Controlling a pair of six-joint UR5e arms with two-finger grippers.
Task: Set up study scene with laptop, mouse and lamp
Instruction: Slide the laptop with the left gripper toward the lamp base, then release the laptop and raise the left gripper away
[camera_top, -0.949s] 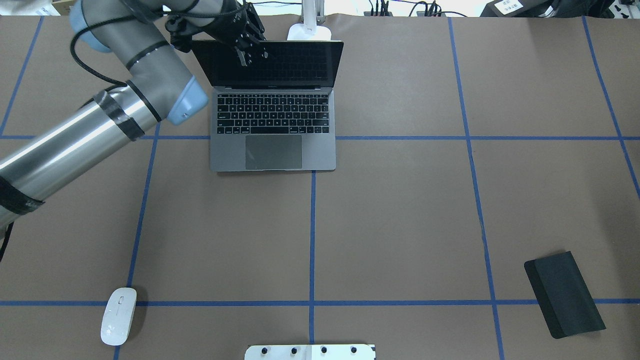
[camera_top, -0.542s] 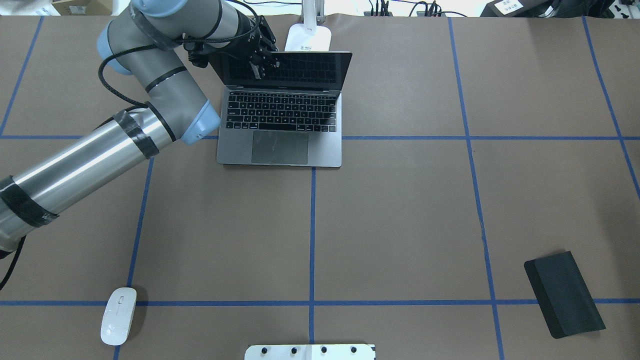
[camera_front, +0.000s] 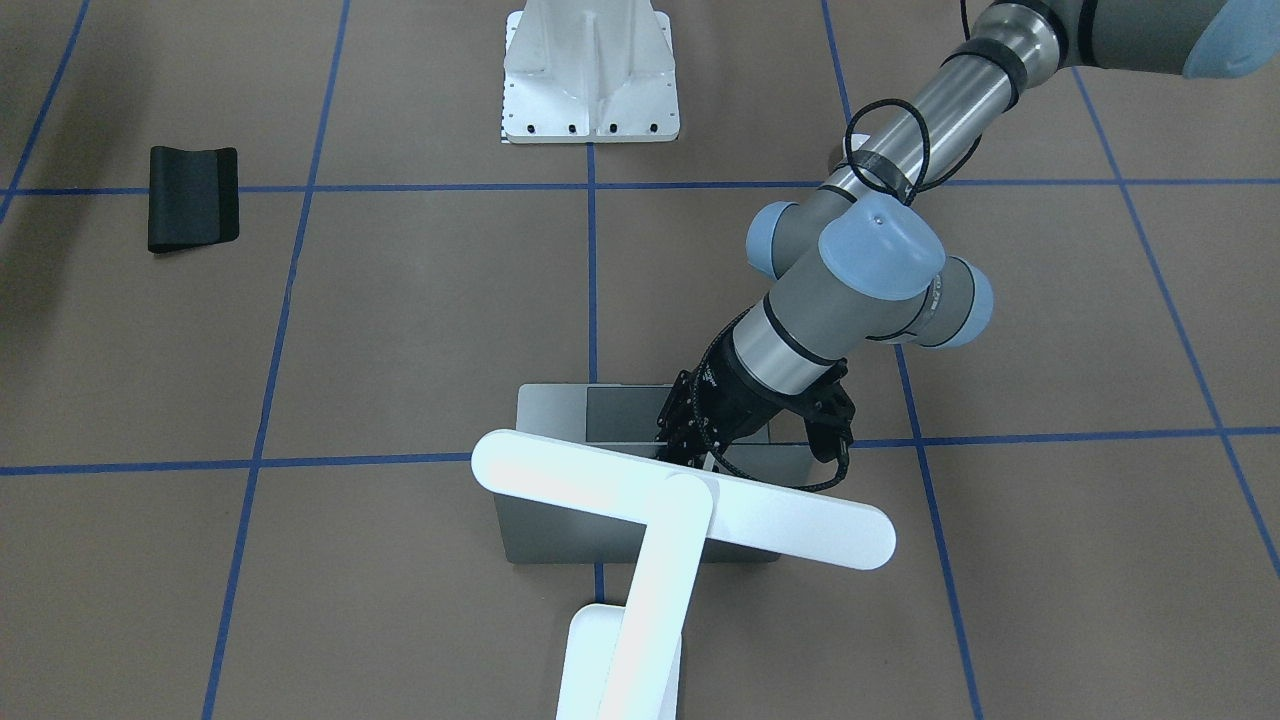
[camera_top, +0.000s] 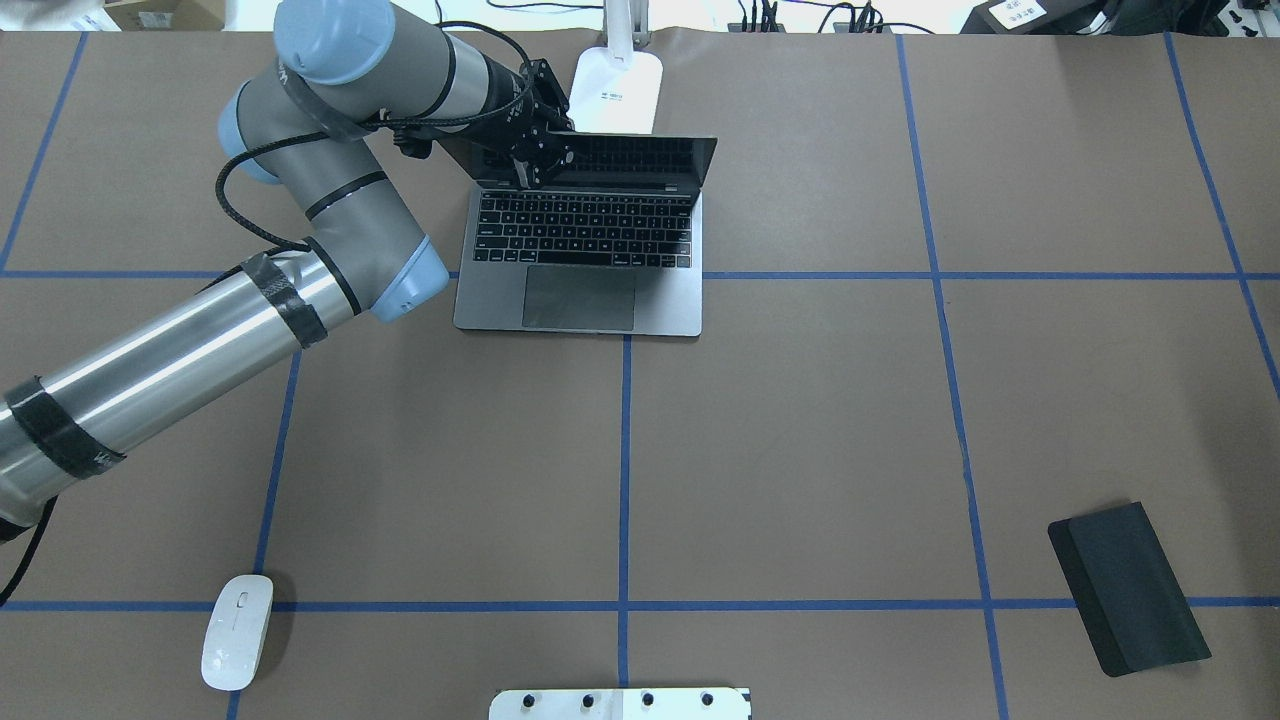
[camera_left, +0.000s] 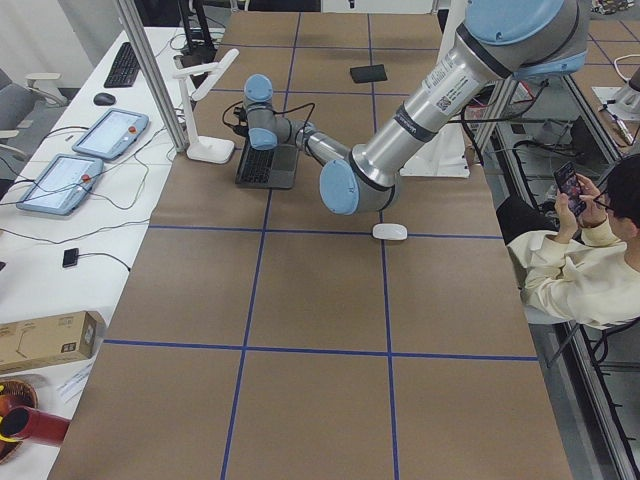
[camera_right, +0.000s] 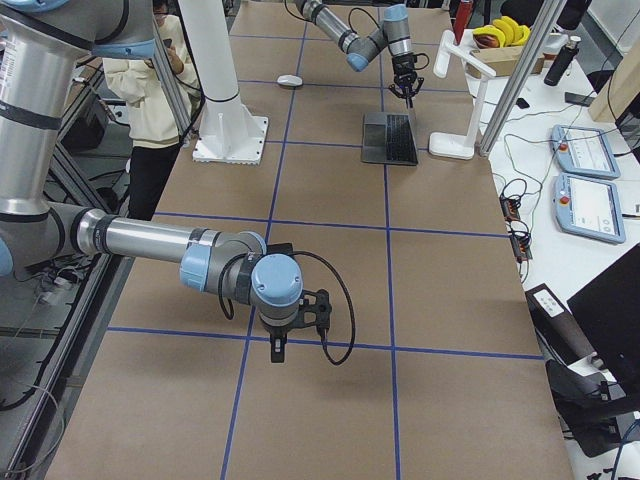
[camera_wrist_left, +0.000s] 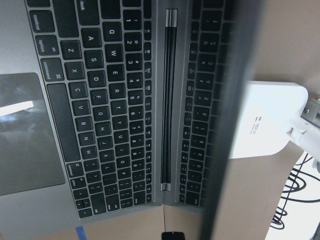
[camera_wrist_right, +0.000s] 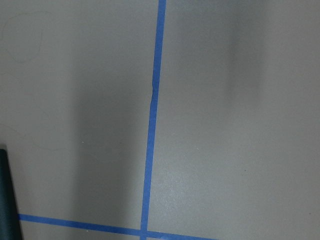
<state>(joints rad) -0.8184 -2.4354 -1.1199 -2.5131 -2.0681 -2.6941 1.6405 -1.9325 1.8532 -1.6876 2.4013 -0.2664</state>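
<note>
The grey laptop (camera_top: 668, 300) lies open at the table's far middle, its lid (camera_front: 545, 535) near upright. My left gripper (camera_top: 535, 165) sits at the lid's top edge near its middle and appears shut on it; the lamp head hides the fingertips in the front view. The left wrist view shows the keyboard (camera_wrist_left: 105, 115) and the lamp's base (camera_wrist_left: 265, 120). The white lamp (camera_front: 680, 500) stands just behind the laptop, base (camera_top: 617, 78) at the far edge. The white mouse (camera_top: 237, 631) lies near left. My right gripper (camera_right: 275, 350) hangs over bare table; it is open.
A flat black pad (camera_top: 1130, 588) lies at the near right, its edge showing in the right wrist view (camera_wrist_right: 7, 200). The white bolted pedestal (camera_top: 620, 703) stands at the near middle edge. A seated person (camera_left: 590, 270) holds a phone beside the table. Cables and tablets lie beyond the far edge.
The laptop has slid to the right and turned slightly together with my left gripper. Its lid now stands more upright, and more of the lamp's base shows behind it.
</note>
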